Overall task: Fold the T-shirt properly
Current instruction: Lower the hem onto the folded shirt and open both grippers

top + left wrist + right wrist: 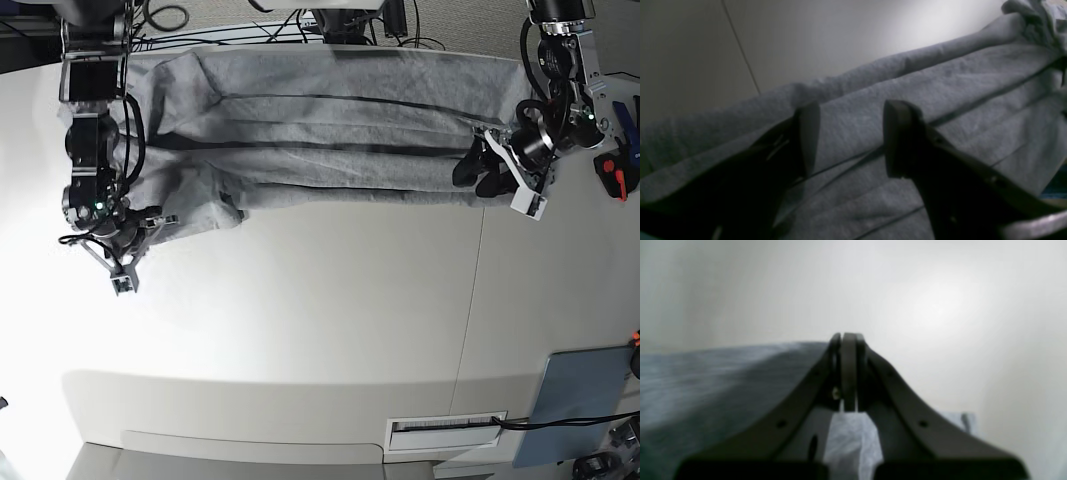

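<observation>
The heather-grey T-shirt (330,130) lies along the far side of the white table, gathered in long lengthwise folds. At its right end in the base view my left gripper (476,176) stands open, low over the fabric. The left wrist view shows its two dark fingers (808,133) spread apart above the grey cloth (940,100), with nothing between them. At the shirt's left end my right gripper (150,220) is shut on the shirt's edge. In the right wrist view its jaws (848,340) meet, a pinch of pale cloth (851,440) shows behind the pads, and more shirt (706,383) spreads to the left.
A grey-blue flat panel (580,405) lies at the table's near right corner. A red-handled tool (615,175) sits at the right edge. Cables (330,20) run behind the table's far edge. A seam (470,300) crosses the tabletop, and a slotted plate (445,430) sits near the front.
</observation>
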Tool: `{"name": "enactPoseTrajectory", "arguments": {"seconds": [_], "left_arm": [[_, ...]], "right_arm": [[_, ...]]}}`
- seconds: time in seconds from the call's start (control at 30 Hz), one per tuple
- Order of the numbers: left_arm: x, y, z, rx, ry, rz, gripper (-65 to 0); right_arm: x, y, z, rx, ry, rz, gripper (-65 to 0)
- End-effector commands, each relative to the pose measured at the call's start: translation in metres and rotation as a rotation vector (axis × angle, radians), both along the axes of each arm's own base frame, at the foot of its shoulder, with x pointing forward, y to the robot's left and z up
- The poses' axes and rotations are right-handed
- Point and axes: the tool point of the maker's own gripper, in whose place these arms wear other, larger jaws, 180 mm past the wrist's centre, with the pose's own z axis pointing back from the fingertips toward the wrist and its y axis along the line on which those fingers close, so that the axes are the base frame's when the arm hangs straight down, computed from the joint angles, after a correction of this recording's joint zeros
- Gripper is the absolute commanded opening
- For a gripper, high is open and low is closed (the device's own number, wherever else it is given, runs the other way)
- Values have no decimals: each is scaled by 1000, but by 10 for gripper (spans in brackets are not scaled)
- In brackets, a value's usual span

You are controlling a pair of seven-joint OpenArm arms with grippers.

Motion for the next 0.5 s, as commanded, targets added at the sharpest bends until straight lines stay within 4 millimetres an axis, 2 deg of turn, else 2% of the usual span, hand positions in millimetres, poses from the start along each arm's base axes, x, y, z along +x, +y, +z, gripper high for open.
{"name": "enactPoseTrajectory", "arguments": {"seconds": [0.0, 0.1, 0.23, 0.4, 0.47], "left_arm": [[9, 2, 15, -13, -57, 3, -341], [9, 2, 15, -13, -57, 3, -341], [9, 2, 15, -12, -57, 3, -341], [9, 2, 15, -12, -57, 3, -341], [9, 2, 15, -13, -57, 3, -341]], "right_arm": [[7, 0, 21, -24, -69, 19, -650], [-8, 9, 32, -68, -103, 58, -650], [-31, 23, 36, -79, -120, 105, -650], [-35, 16, 33, -135, -120, 100, -643], [-31, 13, 31, -131, -125, 92, -501]]}}
